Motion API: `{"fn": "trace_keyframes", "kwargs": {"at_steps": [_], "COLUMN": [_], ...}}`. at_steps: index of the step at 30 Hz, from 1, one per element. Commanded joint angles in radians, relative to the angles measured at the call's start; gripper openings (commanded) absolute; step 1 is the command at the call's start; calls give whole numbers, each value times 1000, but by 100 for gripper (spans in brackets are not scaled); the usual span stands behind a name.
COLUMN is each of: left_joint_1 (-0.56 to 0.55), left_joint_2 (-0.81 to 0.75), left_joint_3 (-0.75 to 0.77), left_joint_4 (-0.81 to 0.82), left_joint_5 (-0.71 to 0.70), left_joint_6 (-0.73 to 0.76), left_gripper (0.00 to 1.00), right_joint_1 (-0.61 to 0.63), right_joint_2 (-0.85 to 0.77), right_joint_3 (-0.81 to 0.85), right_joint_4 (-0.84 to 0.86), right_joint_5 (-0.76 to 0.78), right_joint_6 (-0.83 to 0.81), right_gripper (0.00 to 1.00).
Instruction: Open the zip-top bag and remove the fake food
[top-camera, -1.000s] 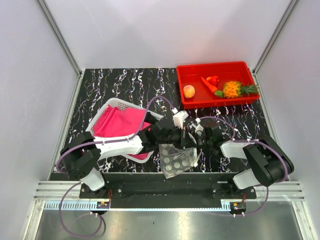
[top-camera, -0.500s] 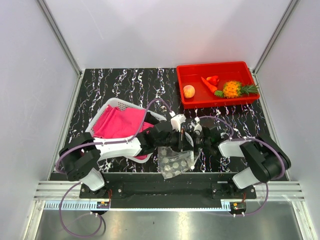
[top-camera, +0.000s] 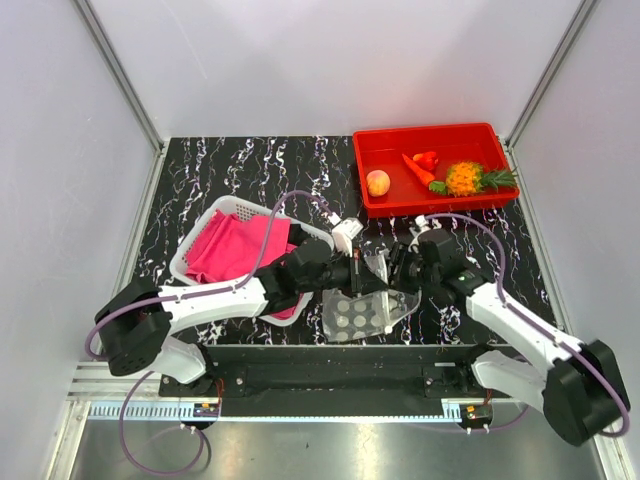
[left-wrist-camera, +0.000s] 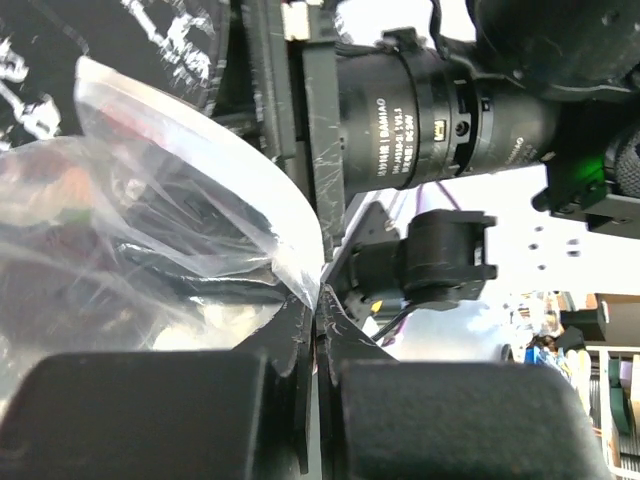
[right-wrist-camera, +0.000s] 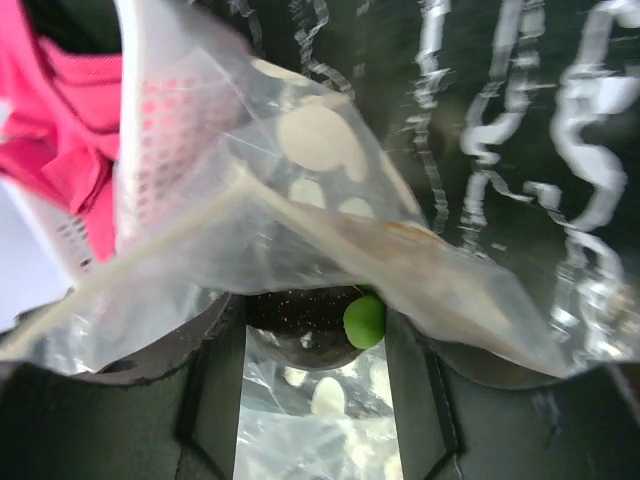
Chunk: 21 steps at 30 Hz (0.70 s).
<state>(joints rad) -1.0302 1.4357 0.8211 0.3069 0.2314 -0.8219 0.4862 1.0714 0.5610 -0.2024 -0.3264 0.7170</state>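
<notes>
- Bench (top-camera: 230, 170): black marbled top. Both arms reach in from the near edge and meet above its near-middle.
- White mesh basket (top-camera: 215, 212): stands at the left side of the bench and holds a pink cloth (top-camera: 235, 250). It has no part in the task.
- Red tray (top-camera: 425, 131): sits at the far right corner, well apart from the arms.
- Zip-top bag (top-camera: 358, 315): near the middle of the near edge. Its dotted body trails on the bench and its upper lip is raised between the two arms. Judged step: the mouth is being held while the food is taken out.
- Left fingers (left-wrist-camera: 200, 410): clenched on a fold of the bag's clear lip, which is pinched where the pads meet.
- Right fingers (right-wrist-camera: 200, 420): closed on a dark piece with a green end, with the bag's film lying across their tips.
- Fake food: the peach-orange fruit (top-camera: 377, 183), pineapple (top-camera: 465, 178), carrot-like piece (top-camera: 416, 169) and red piece (top-camera: 428, 157) all lie in the red tray. One more, dark with a green end, can be made out inside the bag, though the creased film hides part of it.
- Next move, as judged: the right fingers must draw the dark piece clear of the bag.
</notes>
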Motion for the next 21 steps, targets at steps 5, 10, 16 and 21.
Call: {"fn": "trace_keyframes", "kwargs": {"at_steps": [5,10,16,21], "left_joint_1": [42,53,56,56], "left_joint_2": [-34,-37,-18,2], "left_joint_3": [-89,-86,-102,-99], "left_joint_4": [-5,-12,38,83], "left_joint_5": [-135,-136,-98,-43], "left_joint_6": [0,18,9,-2], "left_gripper": [0,0,0,0], "right_joint_1": [6,6,6,-3], "right_joint_2": [-157,-234,-206,-32], "right_joint_3": [187,217,387,620], "right_joint_4": [-379,-423,-538,-585], "right_joint_5": [128,90,263,512], "right_joint_6": [-88,-76,-137,-263], "right_gripper": [20,19,19,19]}}
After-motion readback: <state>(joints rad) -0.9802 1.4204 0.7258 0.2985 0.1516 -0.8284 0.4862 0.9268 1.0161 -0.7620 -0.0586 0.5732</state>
